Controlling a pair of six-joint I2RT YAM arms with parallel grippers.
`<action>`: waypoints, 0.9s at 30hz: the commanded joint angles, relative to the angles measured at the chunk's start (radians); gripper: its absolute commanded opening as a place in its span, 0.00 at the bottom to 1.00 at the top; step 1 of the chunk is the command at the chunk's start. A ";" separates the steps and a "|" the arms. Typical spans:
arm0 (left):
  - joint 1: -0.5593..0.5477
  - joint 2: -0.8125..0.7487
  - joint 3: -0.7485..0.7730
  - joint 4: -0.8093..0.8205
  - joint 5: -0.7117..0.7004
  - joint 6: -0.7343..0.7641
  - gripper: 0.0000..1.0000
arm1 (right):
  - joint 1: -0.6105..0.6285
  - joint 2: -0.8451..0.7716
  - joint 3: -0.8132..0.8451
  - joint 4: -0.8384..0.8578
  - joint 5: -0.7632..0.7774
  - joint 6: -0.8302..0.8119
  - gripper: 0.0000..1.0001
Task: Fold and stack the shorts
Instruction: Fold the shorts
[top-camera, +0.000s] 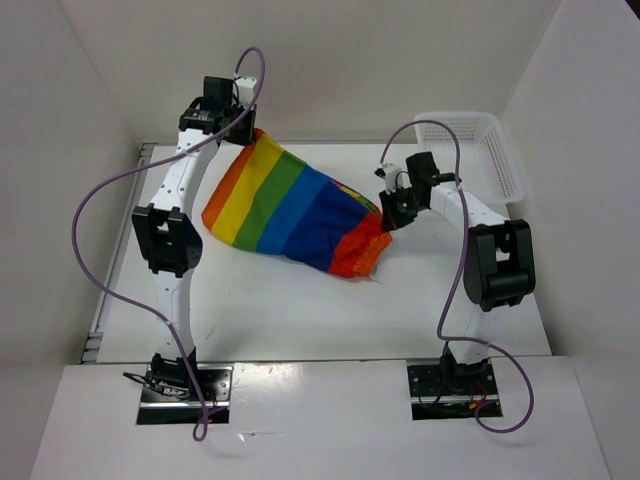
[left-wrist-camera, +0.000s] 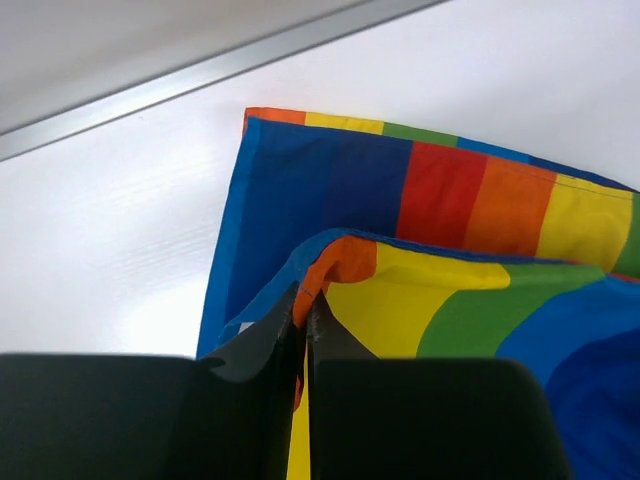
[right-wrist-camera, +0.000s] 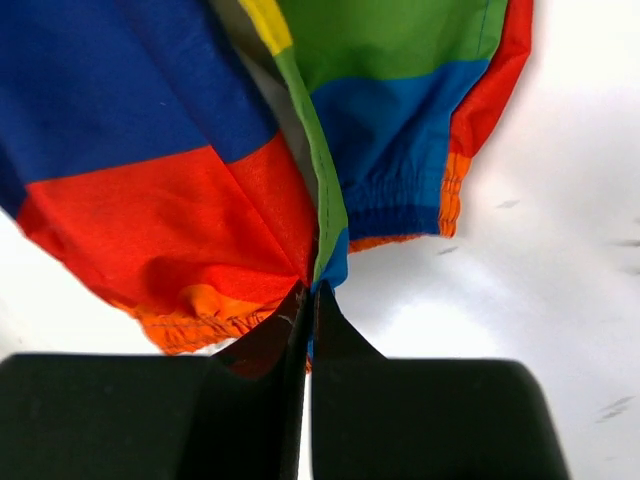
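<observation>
Top external shows left pincer and right pincer each clamping opposite ends of the shorts.

**A:** Overhead view is bright and even, with diffuse light from above. The white table is close to blown out. There's only a faint, soft shadow along the near edge of the shorts.

**B:** Any blur or distortion?

**A:** No motion blur. Straight edges bow slightly toward the corners.

**B:** Wrist cams?

**A:** Left: cloth is sharp and the colours saturated. There's a soft glare patch on the table at lower left. The left fingers are near-black and a bit soft.

**B:** Right?

**A:** Same. The right fingers are a dark silhouette, the stitching is crisp, and there's a hot glare spot mid-frame on the table.
</observation>
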 joint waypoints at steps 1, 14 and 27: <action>0.013 0.078 0.047 0.035 -0.069 0.003 0.10 | -0.012 0.025 0.092 0.024 -0.008 0.028 0.00; 0.013 0.364 0.291 0.129 -0.292 0.003 0.36 | -0.012 0.170 0.336 0.237 0.447 0.340 0.62; 0.110 0.163 -0.015 -0.029 -0.053 0.003 0.87 | -0.003 -0.083 0.085 0.036 0.127 0.347 0.89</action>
